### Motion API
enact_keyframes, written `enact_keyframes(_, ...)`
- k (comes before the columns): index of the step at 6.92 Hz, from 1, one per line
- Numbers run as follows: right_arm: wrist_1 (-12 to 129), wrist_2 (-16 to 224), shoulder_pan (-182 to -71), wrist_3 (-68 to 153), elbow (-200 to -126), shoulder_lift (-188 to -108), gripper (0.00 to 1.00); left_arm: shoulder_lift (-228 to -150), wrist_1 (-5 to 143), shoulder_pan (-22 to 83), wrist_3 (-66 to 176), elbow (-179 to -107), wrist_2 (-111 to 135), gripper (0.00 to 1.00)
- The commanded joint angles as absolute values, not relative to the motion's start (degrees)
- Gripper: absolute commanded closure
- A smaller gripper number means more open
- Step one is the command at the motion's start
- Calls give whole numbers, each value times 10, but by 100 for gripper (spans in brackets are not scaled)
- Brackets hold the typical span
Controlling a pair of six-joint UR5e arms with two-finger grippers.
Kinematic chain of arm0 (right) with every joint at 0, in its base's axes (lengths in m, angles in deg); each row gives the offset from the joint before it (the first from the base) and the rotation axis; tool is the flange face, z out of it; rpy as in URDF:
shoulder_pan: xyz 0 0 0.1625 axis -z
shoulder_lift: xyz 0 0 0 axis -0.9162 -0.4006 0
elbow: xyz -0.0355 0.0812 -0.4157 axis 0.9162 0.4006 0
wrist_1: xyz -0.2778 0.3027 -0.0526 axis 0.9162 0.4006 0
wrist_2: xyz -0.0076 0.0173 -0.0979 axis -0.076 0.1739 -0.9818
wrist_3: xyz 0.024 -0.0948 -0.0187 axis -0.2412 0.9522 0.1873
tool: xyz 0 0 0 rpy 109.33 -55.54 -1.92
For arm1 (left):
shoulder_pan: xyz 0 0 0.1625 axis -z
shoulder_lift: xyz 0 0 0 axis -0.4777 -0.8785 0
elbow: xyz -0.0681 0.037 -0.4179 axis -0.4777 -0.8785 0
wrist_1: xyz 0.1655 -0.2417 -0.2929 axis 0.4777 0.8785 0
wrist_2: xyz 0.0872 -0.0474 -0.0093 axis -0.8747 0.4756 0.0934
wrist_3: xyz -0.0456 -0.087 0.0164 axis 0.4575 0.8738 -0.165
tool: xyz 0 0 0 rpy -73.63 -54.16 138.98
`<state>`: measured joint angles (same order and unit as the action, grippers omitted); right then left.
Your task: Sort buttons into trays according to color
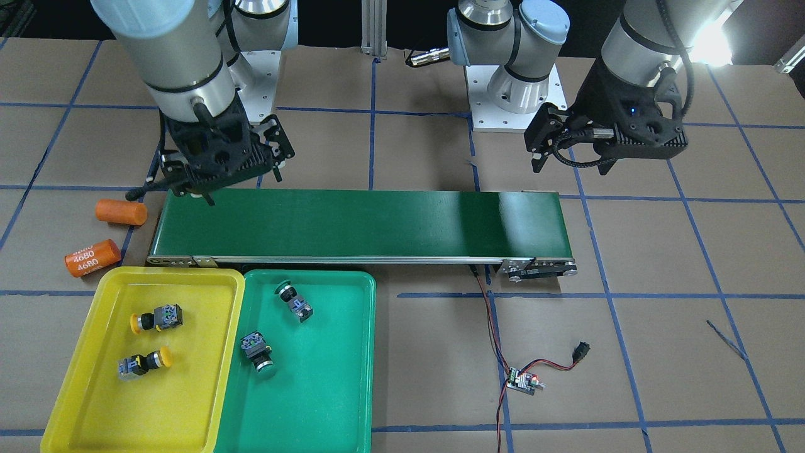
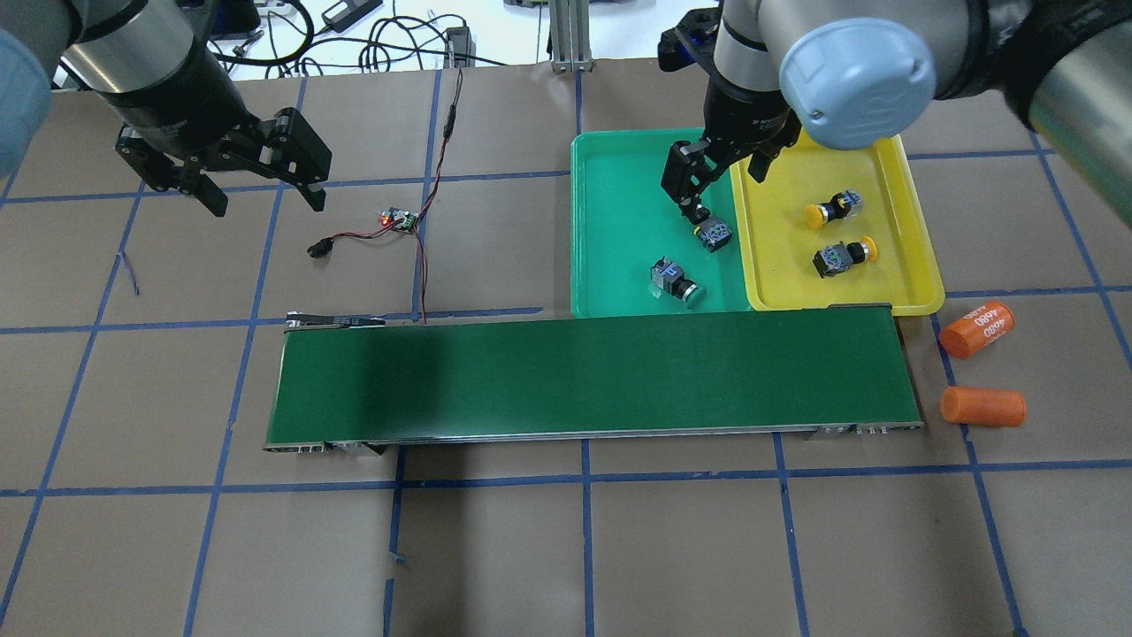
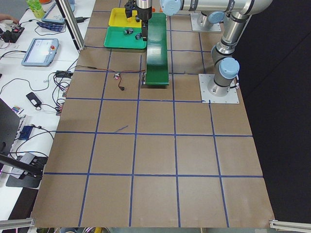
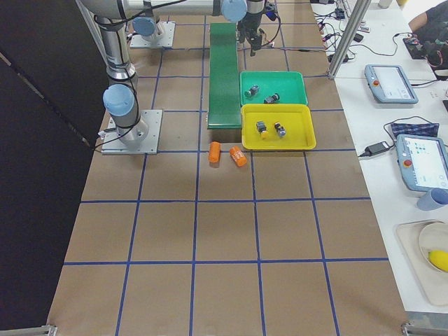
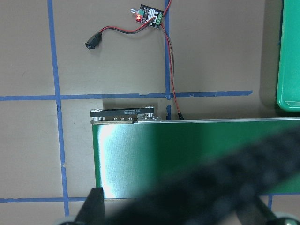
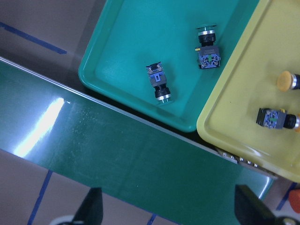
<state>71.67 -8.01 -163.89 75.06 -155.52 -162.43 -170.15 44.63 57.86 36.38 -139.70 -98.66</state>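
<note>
No button is on the conveyor belt (image 6: 140, 159). Just beyond its edge away from the robot, at its right-arm end, two green buttons (image 6: 207, 47) lie in the green tray (image 6: 126, 37) and two yellow buttons (image 6: 276, 119) in the yellow tray (image 6: 243, 108). The nearer green one (image 6: 159, 86) points its cap toward the belt. The right fingers (image 6: 93, 208), spread wide and empty, hang over this end, so the right arm is nearer. The left fingers (image 2: 311, 186), also spread and empty, hang near the belt's other end. The sorting seems finished.
</note>
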Motion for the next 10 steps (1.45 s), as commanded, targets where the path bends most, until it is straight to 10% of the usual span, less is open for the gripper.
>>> enact_keyframes(1,693,-79,-1639,684,-1552,-1693,0,-1702,446,579,364,-1396,-987,0)
enact_keyframes(10,738,-83,-1636,487,-1628,-1732,0,-1700,429,580,365,-1402,-987,0)
